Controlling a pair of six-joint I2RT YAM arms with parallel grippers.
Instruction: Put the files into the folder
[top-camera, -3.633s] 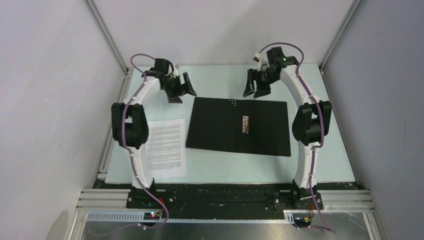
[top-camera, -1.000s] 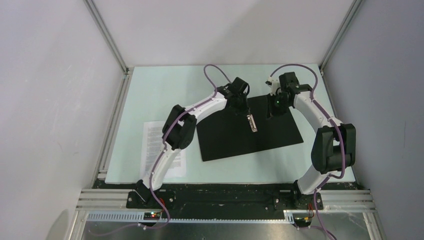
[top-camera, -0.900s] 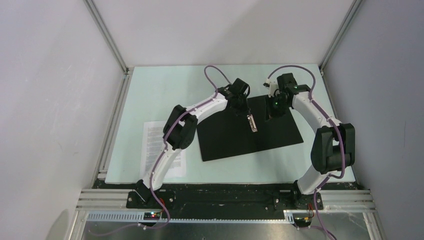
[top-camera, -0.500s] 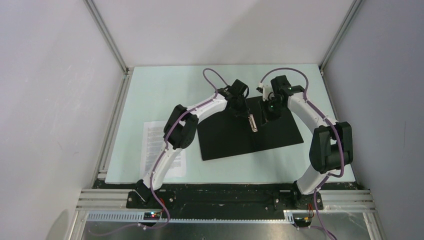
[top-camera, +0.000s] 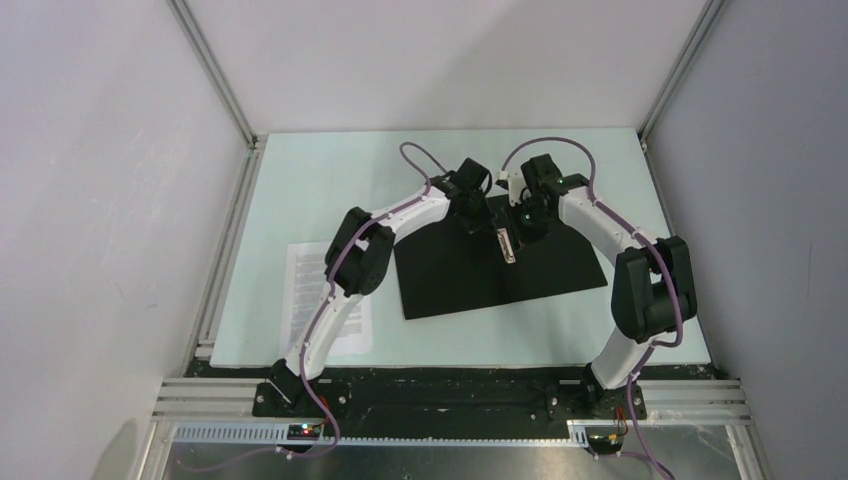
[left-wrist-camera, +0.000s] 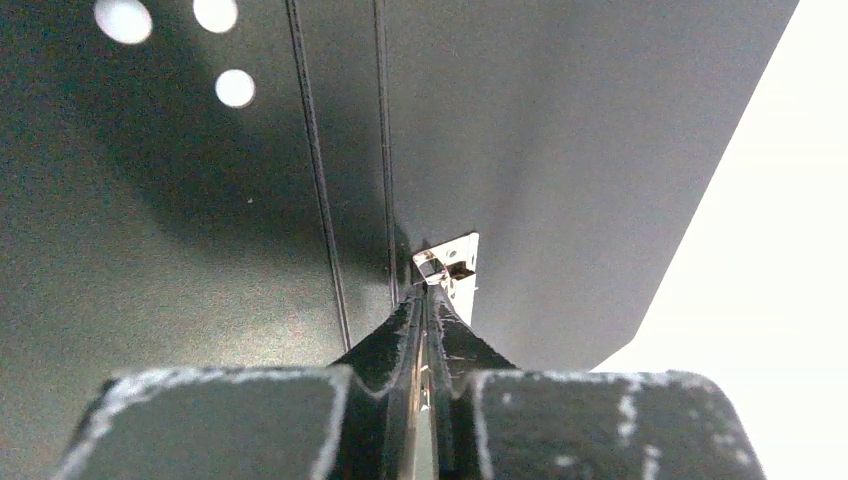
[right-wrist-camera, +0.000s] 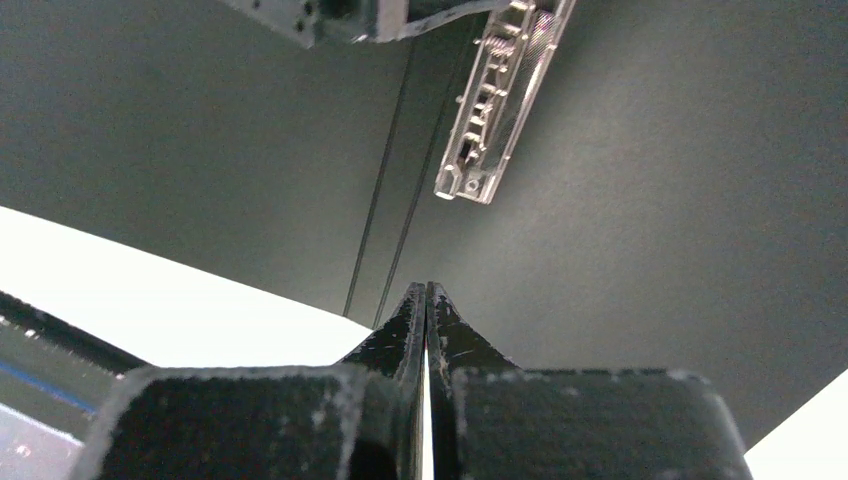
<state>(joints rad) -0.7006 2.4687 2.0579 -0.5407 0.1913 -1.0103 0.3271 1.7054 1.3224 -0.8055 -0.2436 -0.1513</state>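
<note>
The folder (top-camera: 450, 275) lies open on the table, black inside up and turned askew, with its metal clip (top-camera: 507, 243) along the spine. My left gripper (top-camera: 482, 224) points down at the clip's far end. In the left wrist view its jaws (left-wrist-camera: 428, 292) are pressed together on the clip's end tab (left-wrist-camera: 450, 265), with metal gleaming between them. My right gripper (top-camera: 527, 224) is shut and holds nothing. Its tips (right-wrist-camera: 427, 290) hover over the black folder (right-wrist-camera: 650, 200) just short of the clip (right-wrist-camera: 495, 110). A file, a white printed sheet (top-camera: 300, 290), lies left of the folder, partly under the left arm.
The pale green table (top-camera: 330, 180) is fenced by aluminium rails at left (top-camera: 225, 270) and back right (top-camera: 645, 135), with grey walls close around. Purple cables loop above both wrists.
The left jaws have closed on the clip's far end. The right gripper has slid left across the folder to the clip. Since the oldest frame both arms came in and the folder has turned.
</note>
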